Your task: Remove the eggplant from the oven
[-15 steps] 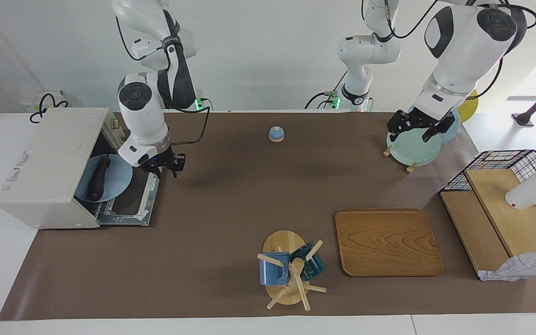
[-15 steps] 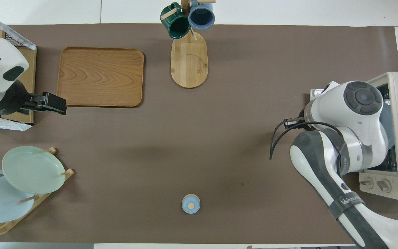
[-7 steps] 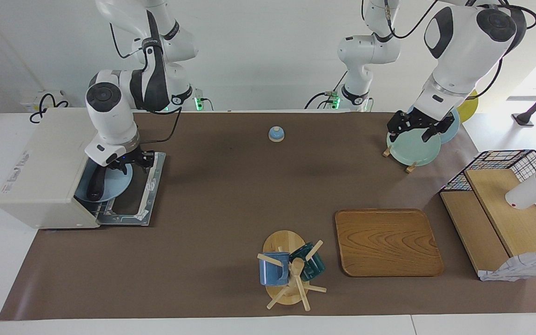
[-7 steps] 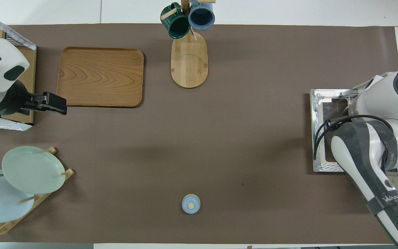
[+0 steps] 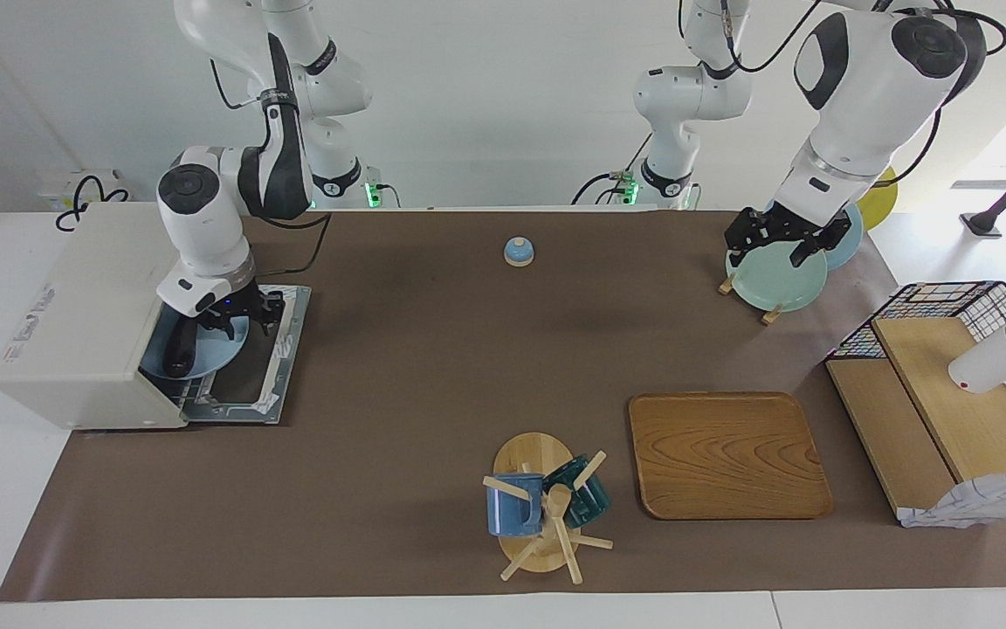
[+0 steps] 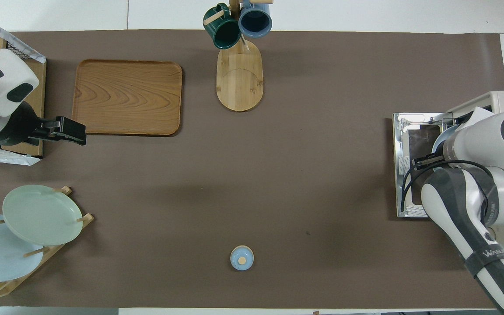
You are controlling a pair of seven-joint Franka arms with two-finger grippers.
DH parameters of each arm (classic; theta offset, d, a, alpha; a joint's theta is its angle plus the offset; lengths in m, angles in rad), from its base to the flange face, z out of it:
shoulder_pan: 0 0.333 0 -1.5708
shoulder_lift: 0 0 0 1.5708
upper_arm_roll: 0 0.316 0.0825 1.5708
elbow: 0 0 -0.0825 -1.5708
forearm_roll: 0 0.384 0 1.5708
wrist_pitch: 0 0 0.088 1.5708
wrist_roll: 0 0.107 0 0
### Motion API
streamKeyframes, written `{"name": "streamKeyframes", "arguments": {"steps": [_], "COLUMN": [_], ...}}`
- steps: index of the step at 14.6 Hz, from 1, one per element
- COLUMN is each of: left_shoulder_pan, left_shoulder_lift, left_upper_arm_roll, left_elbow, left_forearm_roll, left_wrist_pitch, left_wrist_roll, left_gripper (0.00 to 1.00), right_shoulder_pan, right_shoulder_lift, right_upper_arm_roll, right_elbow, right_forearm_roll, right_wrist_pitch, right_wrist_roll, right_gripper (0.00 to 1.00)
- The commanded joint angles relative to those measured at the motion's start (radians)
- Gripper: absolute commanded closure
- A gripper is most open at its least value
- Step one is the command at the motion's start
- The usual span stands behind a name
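The oven [image 5: 84, 306] stands at the right arm's end of the table, its door [image 5: 258, 384] folded down flat on the mat. A dark eggplant [image 5: 175, 354] lies on a light blue plate [image 5: 210, 354] in the oven's mouth. My right gripper [image 5: 230, 321] hangs low over the plate, at the eggplant's end nearer the robots. In the overhead view the right arm hides the eggplant, and only the plate's edge [image 6: 440, 138] shows. My left gripper [image 5: 769, 253] waits open and empty, high in the air beside the wooden tray [image 6: 127, 97].
A small blue bell [image 5: 519, 252] sits near the robots at mid-table. A mug tree [image 5: 542, 507] with two mugs stands farthest from them. A rack of plates [image 5: 774, 275] and a wire basket with a wooden shelf [image 5: 948, 393] occupy the left arm's end.
The right arm swung from beside the open door toward the oven's mouth and came down over the plate with the eggplant. The left arm stayed put.
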Motion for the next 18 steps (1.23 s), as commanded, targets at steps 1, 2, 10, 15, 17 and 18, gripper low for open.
{"name": "streamKeyframes", "arguments": {"steps": [1,2,10,15,17,18], "left_shoulder_pan": [-0.005,-0.005,-0.005,0.003,0.009,0.009], "left_shoulder_lift": [-0.018,-0.018,-0.019,-0.016,-0.011,-0.007], "left_upper_arm_roll": [0.002,0.002,0.002,0.002,0.002,0.003], "left_elbow": [-0.022,-0.022,-0.03,-0.03,-0.028,-0.028], "left_forearm_roll": [-0.012,-0.012,-0.012,-0.012,-0.012,-0.012], "left_wrist_pitch": [0.02,0.02,0.028,0.06,0.075,0.083], "left_wrist_roll": [-0.011,-0.011,-0.012,-0.012,-0.012,-0.012], "left_gripper": [0.0,0.0,0.0,0.0,0.0,0.0], "right_shoulder_pan": [-0.01,-0.009,0.34,0.595,0.669,0.691], "right_shoulder_lift": [-0.048,-0.048,0.016,0.2,0.344,0.391], "right_upper_arm_roll": [0.005,0.004,0.016,0.021,0.025,0.03], "right_elbow": [-0.063,-0.062,0.168,0.4,0.567,0.605], "right_forearm_roll": [-0.018,-0.02,-0.023,-0.013,0.006,0.025], "right_wrist_pitch": [0.05,0.044,-0.189,-0.244,-0.283,-0.266], "right_wrist_roll": [-0.015,-0.018,0.242,0.528,0.65,0.706], "right_gripper": [1.0,1.0,1.0,1.0,1.0,1.0]}}
